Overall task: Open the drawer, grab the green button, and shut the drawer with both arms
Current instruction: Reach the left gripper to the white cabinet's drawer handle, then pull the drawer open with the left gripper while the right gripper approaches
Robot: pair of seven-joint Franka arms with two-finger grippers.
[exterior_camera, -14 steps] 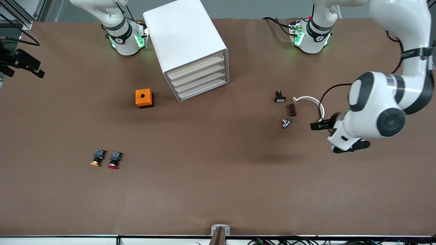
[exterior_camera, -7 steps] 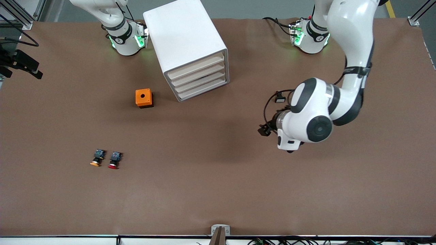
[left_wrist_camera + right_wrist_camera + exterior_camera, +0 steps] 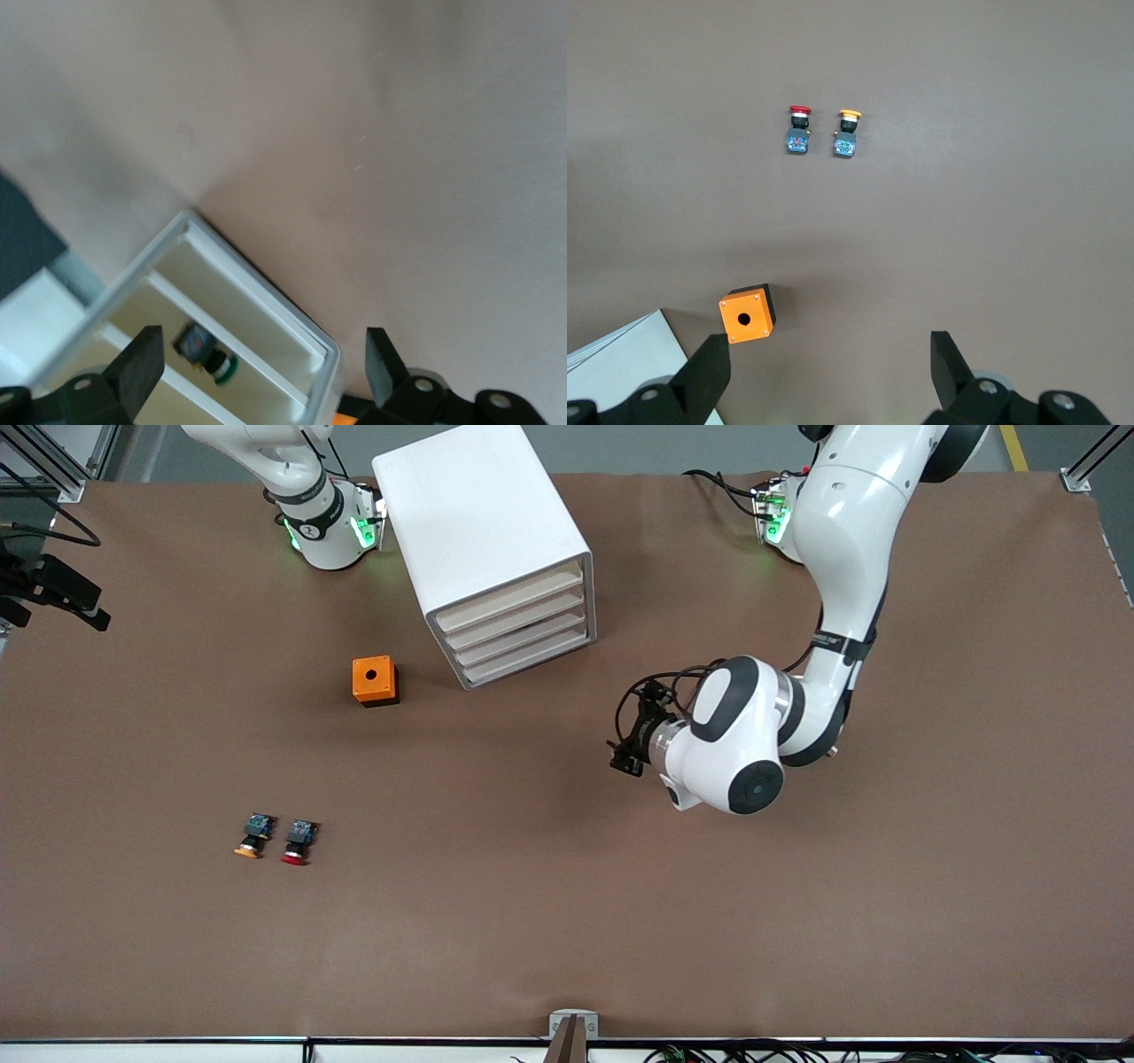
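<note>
The white cabinet [image 3: 483,522] stands at the robots' side of the table, its front open, with cream drawer slots. The left wrist view looks into the cabinet's front [image 3: 266,328]. There the green-capped button [image 3: 205,351] lies in one drawer slot. My left gripper [image 3: 625,755] hangs open and empty over bare table, toward the left arm's end from the drawer slots; its own view [image 3: 261,367] shows the fingers wide apart. My right gripper [image 3: 828,367] is open and empty, high over the table at the right arm's end. It shows at the left edge of the front view.
A small orange box with a round hole [image 3: 375,680] sits beside the cabinet and shows in the right wrist view [image 3: 747,319]. An orange-capped button [image 3: 252,838] and a red-capped button [image 3: 296,843] lie nearer the front camera. My right gripper hangs at the right arm's table end.
My left arm has swung from its end of the table toward the cabinet's drawer slots and now covers the small parts seen there earlier. The right arm's base has not moved.
</note>
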